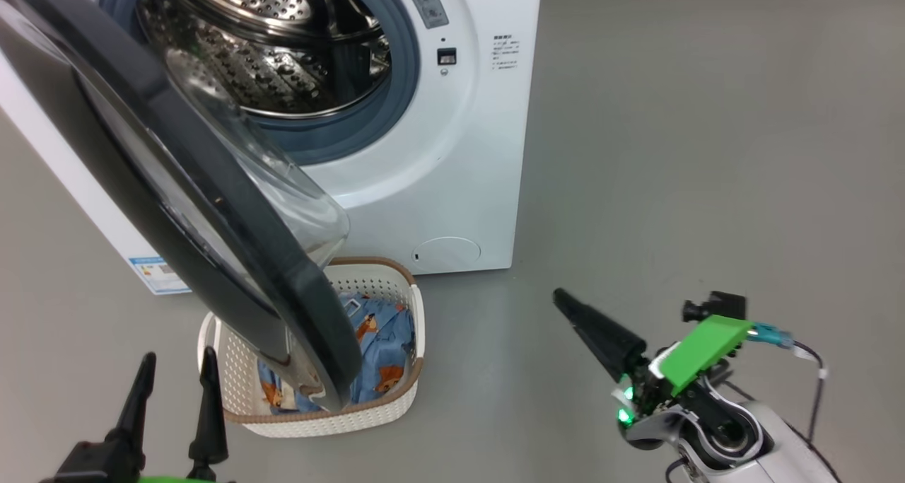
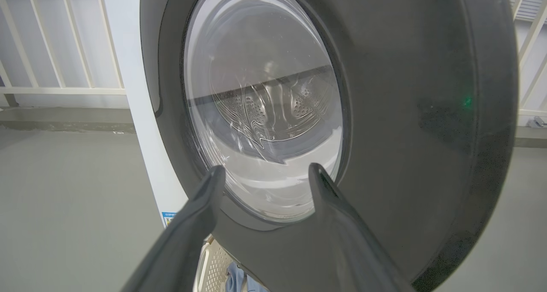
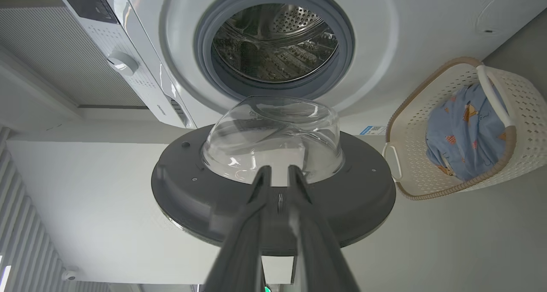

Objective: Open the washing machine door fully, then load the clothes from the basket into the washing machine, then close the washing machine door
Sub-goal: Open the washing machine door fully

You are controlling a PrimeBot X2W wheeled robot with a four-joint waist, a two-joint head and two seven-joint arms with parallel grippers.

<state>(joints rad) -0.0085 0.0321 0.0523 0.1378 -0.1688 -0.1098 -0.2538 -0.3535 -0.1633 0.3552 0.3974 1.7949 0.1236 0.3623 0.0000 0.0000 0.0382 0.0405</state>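
Soft, even, bright light fills all three views, leaving only faint shadows on the grey floor (image 1: 707, 150). Sharp glints speckle the steel drum (image 1: 283, 59), and the glass of the washing machine door (image 2: 406, 112) carries streaky reflections. Both wrist views bow straight lines near their edges, and the left gripper (image 2: 267, 170) looks soft so close to the lens.

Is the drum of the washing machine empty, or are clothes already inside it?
Empty, as far as it shows: the drum is bare metal, and the blue clothes lie in the basket.

glossy door (image 1: 233, 221), perforated steel drum (image 1: 283, 66), plastic basket (image 1: 382, 278).
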